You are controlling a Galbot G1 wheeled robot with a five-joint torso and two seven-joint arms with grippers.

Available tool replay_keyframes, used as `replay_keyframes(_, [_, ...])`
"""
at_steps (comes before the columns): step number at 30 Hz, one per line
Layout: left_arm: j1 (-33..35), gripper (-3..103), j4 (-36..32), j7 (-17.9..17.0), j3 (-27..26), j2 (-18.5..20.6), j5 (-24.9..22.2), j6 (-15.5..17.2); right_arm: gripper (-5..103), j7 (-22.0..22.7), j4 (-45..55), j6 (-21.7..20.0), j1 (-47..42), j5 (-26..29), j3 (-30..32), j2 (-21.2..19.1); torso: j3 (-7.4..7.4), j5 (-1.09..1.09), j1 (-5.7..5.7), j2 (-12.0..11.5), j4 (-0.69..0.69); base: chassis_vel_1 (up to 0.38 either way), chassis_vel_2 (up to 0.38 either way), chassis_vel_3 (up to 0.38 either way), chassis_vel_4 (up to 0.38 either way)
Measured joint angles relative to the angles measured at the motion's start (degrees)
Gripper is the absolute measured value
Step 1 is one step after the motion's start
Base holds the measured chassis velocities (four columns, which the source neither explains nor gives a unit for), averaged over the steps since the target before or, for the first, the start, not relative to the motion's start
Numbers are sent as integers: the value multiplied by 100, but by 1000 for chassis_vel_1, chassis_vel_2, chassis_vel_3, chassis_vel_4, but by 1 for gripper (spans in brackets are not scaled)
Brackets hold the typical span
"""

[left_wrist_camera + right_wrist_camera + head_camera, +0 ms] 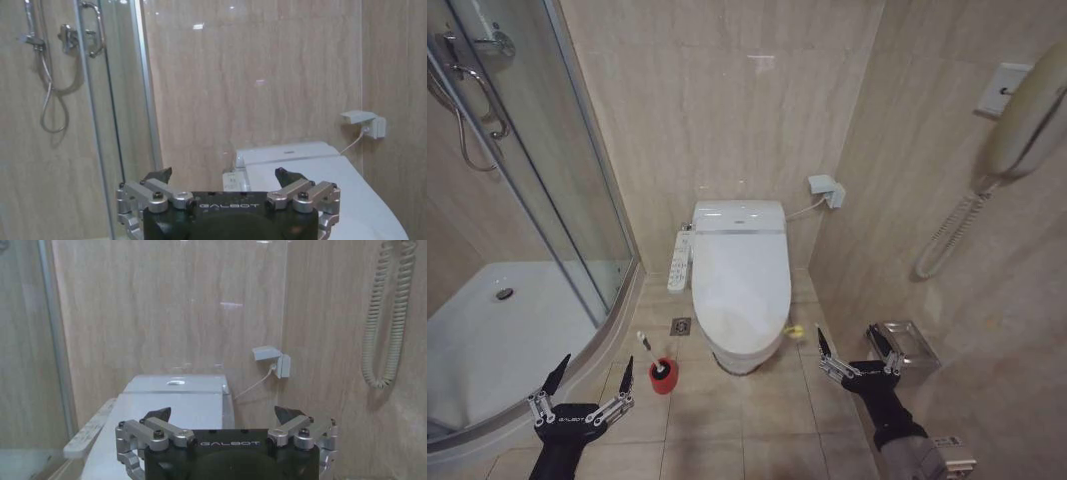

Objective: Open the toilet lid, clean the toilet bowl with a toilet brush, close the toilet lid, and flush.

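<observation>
The toilet lid point(739, 285) lies shut over the toilet bowl, whose white base point(743, 362) shows below its front edge; the basin is hidden. A yellow-green strap point(795, 330) sticks out at the lid's right edge. On the floor left of the toilet stands the toilet brush point(646, 345), its black head in a red holder point(663, 378). My left gripper point(592, 378) hangs open, low, just left of the holder. My right gripper point(855, 345) hangs open to the right of the lid's front. Both wrist views look over the open left gripper point(223, 175) and open right gripper point(223, 414) toward the lid point(347, 192) point(170, 407).
A glass shower enclosure point(557, 200) with a white tray point(497, 330) fills the left. A control panel point(680, 262) hangs at the toilet's left side. On the right wall are a handset with coiled cord point(1027, 110), a socket box point(827, 190) and a metal box point(905, 345). A floor drain point(681, 326) is nearby.
</observation>
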Motion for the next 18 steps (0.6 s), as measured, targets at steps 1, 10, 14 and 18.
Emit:
replay_keyframes(1, [0, 100, 0, 0, 0, 0, 0, 0, 100, 0, 0, 0, 0, 0, 0, 0, 0, 1, 0, 0, 0, 177, -111, -141, 124])
replay_keyframes(10, [0, 100, 0, 0, 0, 0, 0, 0, 100, 0, 0, 0, 0, 0, -1, 0, 0, 0, 0, 0, -1, 195, -149, -189, 144])
replay_keyframes(14, [0, 100, 0, 0, 0, 0, 0, 0, 100, 0, 0, 0, -1, 0, 0, 1, -1, -1, -3, 1, 0, 166, -152, -166, 138])
replay_keyframes(18, [0, 100, 0, 0, 0, 0, 0, 0, 100, 0, 0, 0, -1, 0, -1, 0, -1, 0, -2, 1, -1, 60, -62, -64, 49])
